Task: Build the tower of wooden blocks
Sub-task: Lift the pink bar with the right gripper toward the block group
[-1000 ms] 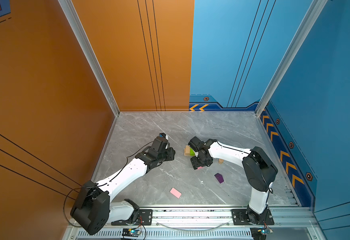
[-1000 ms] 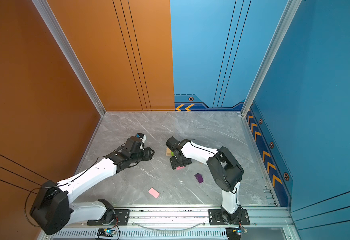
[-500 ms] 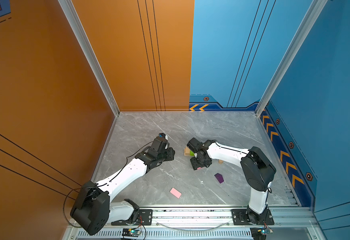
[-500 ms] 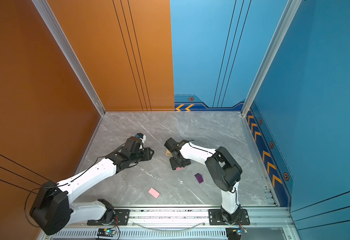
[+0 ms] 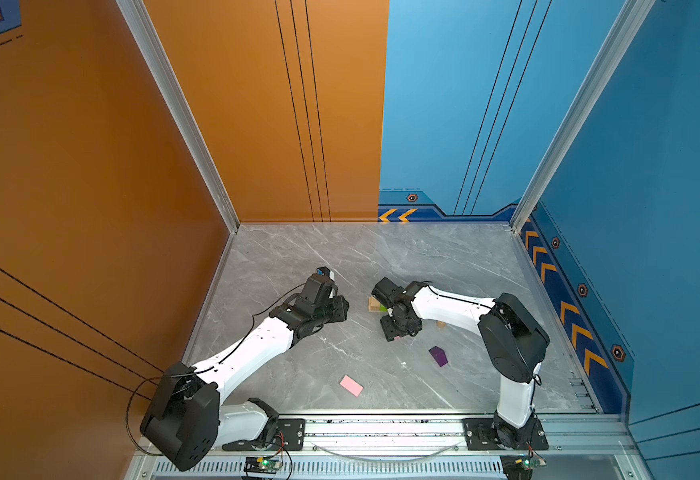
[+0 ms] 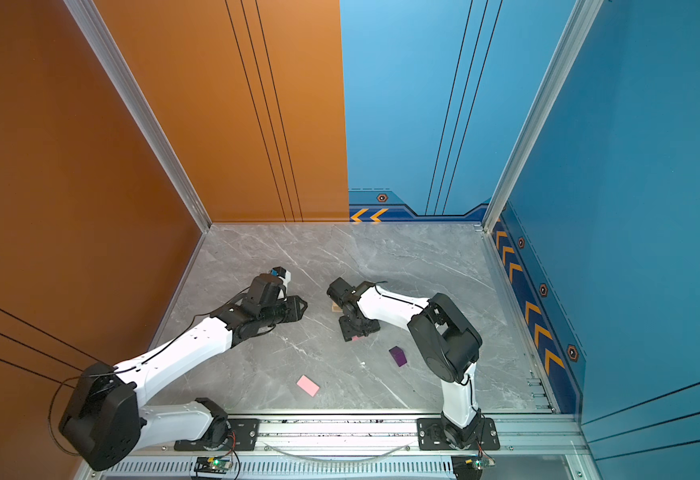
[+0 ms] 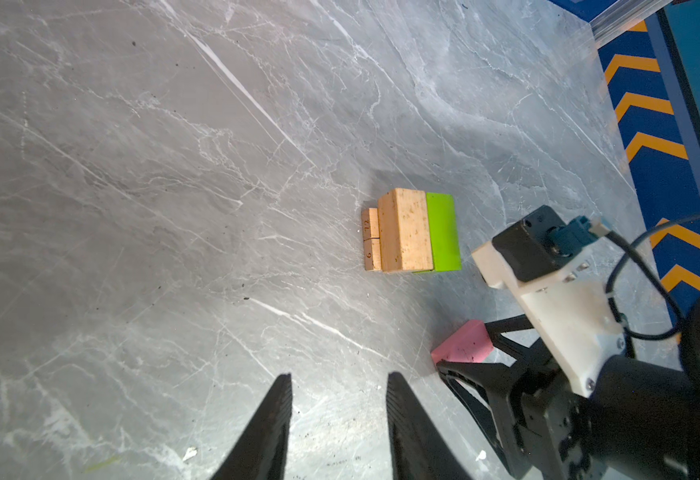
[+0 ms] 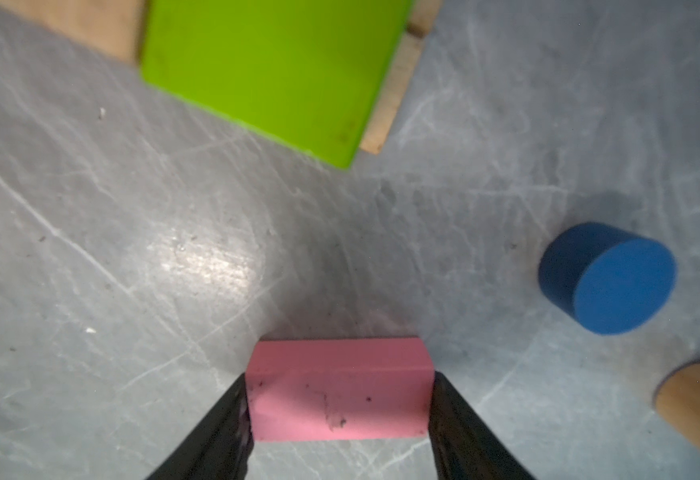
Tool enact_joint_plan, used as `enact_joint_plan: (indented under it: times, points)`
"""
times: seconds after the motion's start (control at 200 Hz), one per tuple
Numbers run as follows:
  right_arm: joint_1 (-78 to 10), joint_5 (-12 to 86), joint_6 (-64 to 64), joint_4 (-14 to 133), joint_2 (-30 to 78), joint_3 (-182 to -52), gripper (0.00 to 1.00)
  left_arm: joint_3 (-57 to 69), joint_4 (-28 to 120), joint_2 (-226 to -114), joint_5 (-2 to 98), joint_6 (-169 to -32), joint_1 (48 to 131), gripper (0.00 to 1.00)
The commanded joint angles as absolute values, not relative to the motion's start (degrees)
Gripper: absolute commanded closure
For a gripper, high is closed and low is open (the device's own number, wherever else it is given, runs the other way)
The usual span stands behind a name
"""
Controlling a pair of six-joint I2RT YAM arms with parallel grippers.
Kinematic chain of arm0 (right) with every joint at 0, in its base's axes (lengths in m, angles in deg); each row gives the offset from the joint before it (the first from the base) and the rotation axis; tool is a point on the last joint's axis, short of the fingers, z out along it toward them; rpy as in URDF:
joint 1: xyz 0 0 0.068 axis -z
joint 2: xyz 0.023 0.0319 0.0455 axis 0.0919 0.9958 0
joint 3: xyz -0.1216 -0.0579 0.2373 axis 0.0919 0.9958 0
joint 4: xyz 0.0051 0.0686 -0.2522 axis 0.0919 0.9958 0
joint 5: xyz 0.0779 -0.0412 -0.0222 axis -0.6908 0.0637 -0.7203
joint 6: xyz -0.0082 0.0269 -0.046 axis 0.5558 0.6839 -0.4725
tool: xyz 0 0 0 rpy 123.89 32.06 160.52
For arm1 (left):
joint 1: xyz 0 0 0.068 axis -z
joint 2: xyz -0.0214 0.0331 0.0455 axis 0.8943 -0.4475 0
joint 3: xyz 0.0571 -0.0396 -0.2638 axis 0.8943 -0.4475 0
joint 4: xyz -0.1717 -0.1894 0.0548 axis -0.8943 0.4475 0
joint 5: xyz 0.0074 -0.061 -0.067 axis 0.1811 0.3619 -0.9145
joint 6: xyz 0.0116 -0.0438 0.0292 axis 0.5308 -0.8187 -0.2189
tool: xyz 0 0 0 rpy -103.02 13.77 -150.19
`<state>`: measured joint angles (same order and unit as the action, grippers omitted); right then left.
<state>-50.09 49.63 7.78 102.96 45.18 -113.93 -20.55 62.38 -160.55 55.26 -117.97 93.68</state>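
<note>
Place: a lab robot test cell is showing here.
Walls: orange panels (image 5: 70,166) and blue panels (image 5: 651,166) are closing in the space beyond and beside both grippers, with aluminium posts (image 5: 178,112) joining them.
Floor: a grey marble-look tabletop (image 5: 340,257) is lying under the left gripper (image 5: 342,309) and the right gripper (image 5: 397,334).
Markings: a blue band of orange chevrons (image 5: 564,299) is running along the wall outside the right gripper.
Mount: an aluminium rail (image 5: 381,432) is carrying both arm bases behind the grippers, and a small circuit board (image 5: 263,462) is glowing green.

Bright light, soft shadows (lime-green bar (image 8: 265,70) blurred)

arms (image 5: 252,345): white links, black joints | fingers (image 7: 269,428): black, tapered | camera mount (image 7: 556,299): white
</note>
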Motion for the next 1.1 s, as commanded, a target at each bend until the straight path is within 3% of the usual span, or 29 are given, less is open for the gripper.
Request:
enact_joint_plan:
  times: [0.0, 0.706, 1.096]
  points:
    - [-50.45, 51.54, 9.1, 103.34, 46.52, -114.85, 0.37, -21.21, 62.96, -159.42, 54.53, -116.93, 92.9, 0.6]
    - [-50.79, 52.25, 11.48, 105.14, 44.75, -116.92, 0.4, -21.18, 63.1, -158.63, 53.14, -116.49, 91.55, 0.6]
    - [-50.51, 52.31, 12.98, 111.75, 45.11, -125.96, 0.4, -20.77, 63.21, -157.58, 49.16, -116.36, 87.31, 0.6]
